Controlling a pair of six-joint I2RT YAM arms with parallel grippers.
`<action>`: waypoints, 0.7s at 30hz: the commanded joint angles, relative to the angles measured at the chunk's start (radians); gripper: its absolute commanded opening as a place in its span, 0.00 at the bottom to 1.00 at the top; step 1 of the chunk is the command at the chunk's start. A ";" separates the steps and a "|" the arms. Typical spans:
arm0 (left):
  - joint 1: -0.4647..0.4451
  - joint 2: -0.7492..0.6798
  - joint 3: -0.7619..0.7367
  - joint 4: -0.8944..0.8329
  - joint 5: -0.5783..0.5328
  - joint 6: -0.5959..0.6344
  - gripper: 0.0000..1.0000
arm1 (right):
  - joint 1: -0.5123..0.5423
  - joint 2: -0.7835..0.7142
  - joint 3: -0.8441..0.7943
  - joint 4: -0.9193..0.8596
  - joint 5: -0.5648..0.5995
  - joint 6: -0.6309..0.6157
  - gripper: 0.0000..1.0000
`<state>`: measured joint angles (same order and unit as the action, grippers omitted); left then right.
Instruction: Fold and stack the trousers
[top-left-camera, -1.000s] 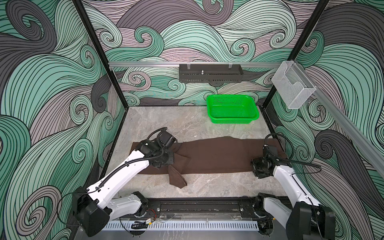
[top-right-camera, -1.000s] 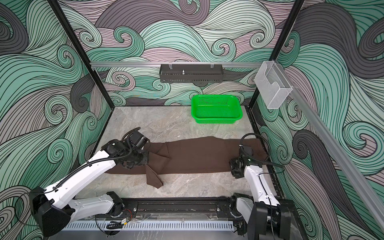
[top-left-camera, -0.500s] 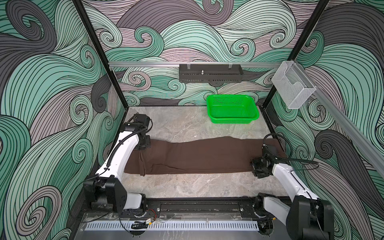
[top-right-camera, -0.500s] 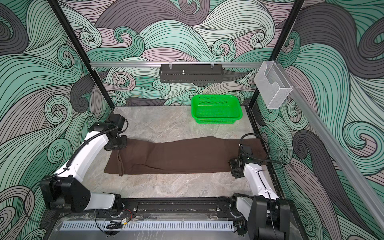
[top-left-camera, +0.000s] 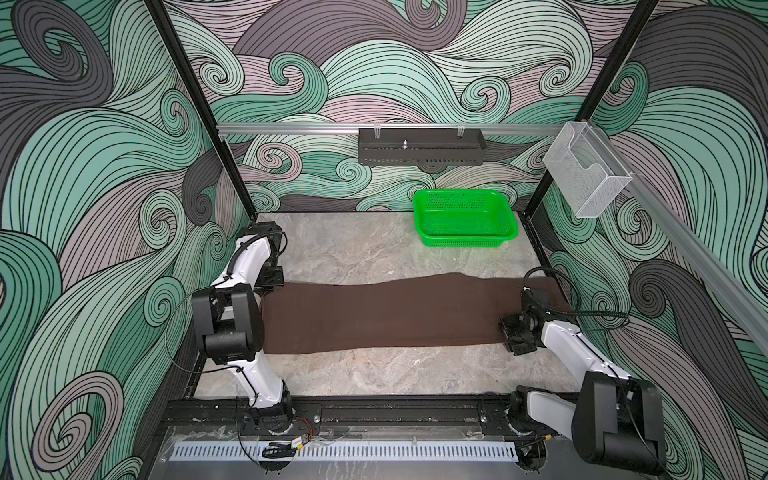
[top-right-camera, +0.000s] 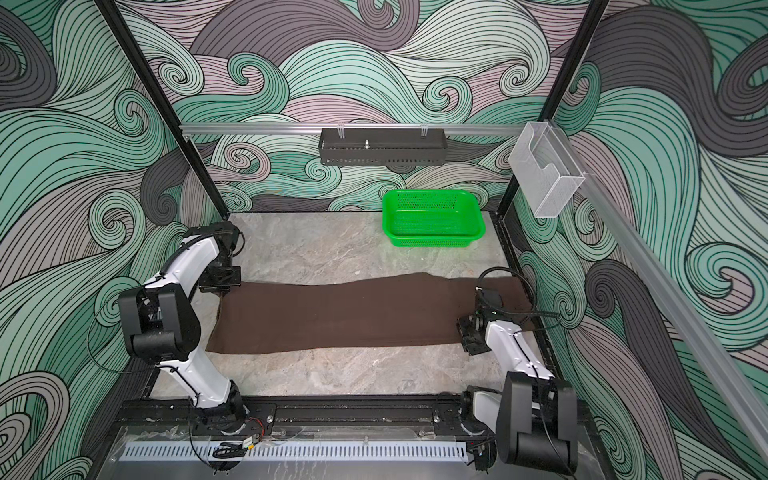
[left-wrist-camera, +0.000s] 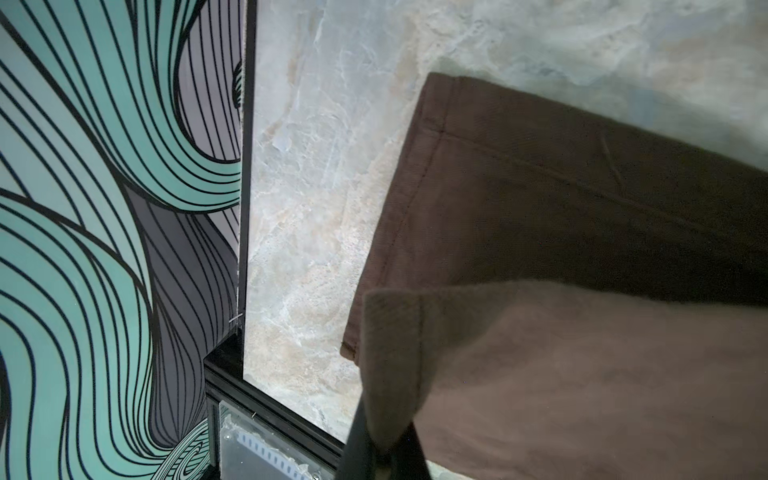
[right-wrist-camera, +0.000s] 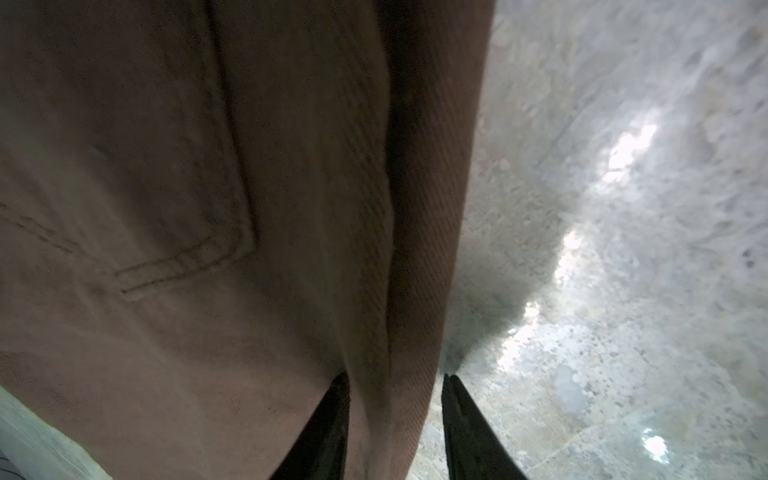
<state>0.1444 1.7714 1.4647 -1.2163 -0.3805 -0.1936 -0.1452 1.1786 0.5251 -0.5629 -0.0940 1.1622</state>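
Observation:
The dark brown trousers (top-left-camera: 386, 316) (top-right-camera: 340, 316) lie as one long flat band across the marble table (top-left-camera: 353, 249), leg ends at the left and waist at the right. My left gripper (top-left-camera: 268, 286) (top-right-camera: 222, 284) sits at the far left corner of the band. In the left wrist view it (left-wrist-camera: 384, 446) is shut on a raised hem corner (left-wrist-camera: 395, 353) above the lower leg layer (left-wrist-camera: 582, 187). My right gripper (top-left-camera: 513, 334) (top-right-camera: 467, 332) is at the near right corner. Its fingers (right-wrist-camera: 395, 399) are open around a fold of the trousers (right-wrist-camera: 208, 208) beside a pocket seam.
A bright green perforated basket (top-left-camera: 463, 224) (top-right-camera: 432, 218) stands at the back right of the table. A black tray (top-left-camera: 419, 147) hangs on the back rail and a clear holder (top-left-camera: 586, 174) on the right rail. Patterned walls close both sides. The black base rail (top-left-camera: 374, 415) runs along the front.
My left arm swung from the middle-left out to the far left edge, drawing the leg end with it. The flap that hung toward the front is gone and the band lies flat. The right arm stayed put.

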 joint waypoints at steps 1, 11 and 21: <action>0.022 0.046 0.051 -0.039 -0.028 0.008 0.19 | -0.005 -0.001 0.002 0.001 0.007 -0.007 0.39; 0.083 0.134 0.027 0.001 0.194 0.049 0.55 | -0.004 -0.097 0.033 -0.047 -0.001 -0.063 0.55; 0.141 0.230 -0.015 0.029 0.252 0.023 0.60 | 0.000 -0.096 0.026 -0.042 -0.015 -0.057 0.56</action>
<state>0.2653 1.9873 1.4540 -1.1858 -0.1539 -0.1577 -0.1452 1.0859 0.5404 -0.5842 -0.1081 1.1107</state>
